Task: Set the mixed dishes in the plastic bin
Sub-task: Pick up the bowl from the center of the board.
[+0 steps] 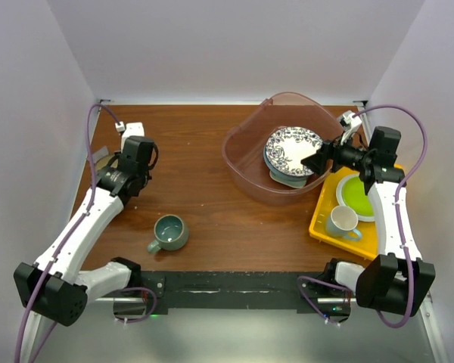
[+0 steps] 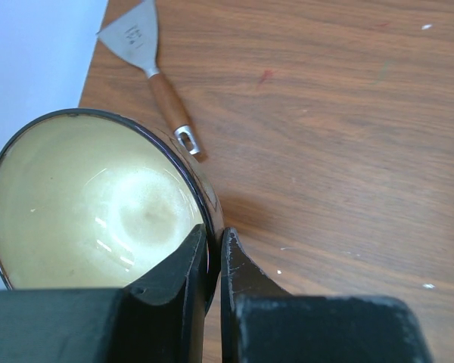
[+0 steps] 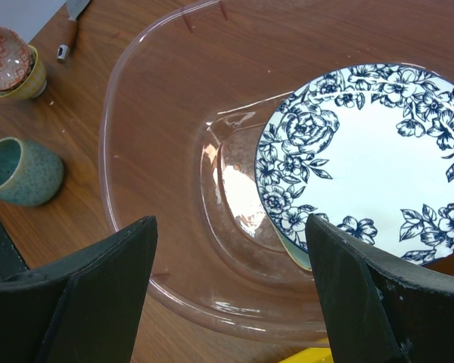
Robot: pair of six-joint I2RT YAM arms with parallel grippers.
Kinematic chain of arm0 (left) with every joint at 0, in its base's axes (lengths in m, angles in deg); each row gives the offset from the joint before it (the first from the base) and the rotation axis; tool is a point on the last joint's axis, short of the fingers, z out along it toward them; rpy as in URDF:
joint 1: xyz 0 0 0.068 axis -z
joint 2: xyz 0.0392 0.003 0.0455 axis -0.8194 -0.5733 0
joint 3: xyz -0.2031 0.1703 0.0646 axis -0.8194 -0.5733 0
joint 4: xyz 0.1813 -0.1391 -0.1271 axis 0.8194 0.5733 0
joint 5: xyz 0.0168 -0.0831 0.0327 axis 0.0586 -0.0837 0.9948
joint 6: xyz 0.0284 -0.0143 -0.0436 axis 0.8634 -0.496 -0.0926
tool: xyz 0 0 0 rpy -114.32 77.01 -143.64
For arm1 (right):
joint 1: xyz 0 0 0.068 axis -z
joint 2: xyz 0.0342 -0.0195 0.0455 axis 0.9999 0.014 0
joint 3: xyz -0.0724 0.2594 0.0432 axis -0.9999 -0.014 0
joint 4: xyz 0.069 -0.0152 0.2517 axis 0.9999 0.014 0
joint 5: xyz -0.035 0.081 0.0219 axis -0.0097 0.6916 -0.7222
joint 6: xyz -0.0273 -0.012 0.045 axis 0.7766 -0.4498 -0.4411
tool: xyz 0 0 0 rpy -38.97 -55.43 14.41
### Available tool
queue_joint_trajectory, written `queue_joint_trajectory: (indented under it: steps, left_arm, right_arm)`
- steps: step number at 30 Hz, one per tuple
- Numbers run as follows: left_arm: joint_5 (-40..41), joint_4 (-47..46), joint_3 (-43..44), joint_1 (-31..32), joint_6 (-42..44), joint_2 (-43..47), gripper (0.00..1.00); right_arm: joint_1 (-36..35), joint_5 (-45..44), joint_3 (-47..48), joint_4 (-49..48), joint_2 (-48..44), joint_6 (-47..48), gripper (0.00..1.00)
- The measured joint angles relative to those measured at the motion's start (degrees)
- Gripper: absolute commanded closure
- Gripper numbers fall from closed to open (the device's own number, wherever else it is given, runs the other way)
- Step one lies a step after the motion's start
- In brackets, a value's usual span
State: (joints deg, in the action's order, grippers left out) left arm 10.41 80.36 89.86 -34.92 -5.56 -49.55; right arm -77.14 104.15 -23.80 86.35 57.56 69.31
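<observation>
Your left gripper (image 2: 214, 236) pinches the rim of a bowl (image 2: 98, 204) at the table's (image 1: 212, 212) left. Your right gripper (image 3: 231, 223) hangs wide open over the bin (image 3: 147, 128), where a blue plate (image 3: 378, 159) lies. The mug (image 1: 169, 232) sits on the table.

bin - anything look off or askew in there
Only the stacking. In the bin, the blue plate sits off-centre on a mint dish and overhangs its edge instead of lying squarely on it. It may be slightly tilted. Nothing looks broken or spilled.
</observation>
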Motion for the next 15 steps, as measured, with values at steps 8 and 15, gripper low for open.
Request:
queue_joint_trajectory:
  steps: [8,15]
  left_arm:
    - [-6.3,2.8,4.7,1.0,0.1,0.7,1.00]
    - [-11.0,4.3,8.4,2.9,0.2,0.7,1.00]
  right_arm:
    - [0.0,0.0,0.0,0.0,0.0,0.0,0.17]
    - [0.0,0.0,0.0,0.0,0.0,0.0,0.17]
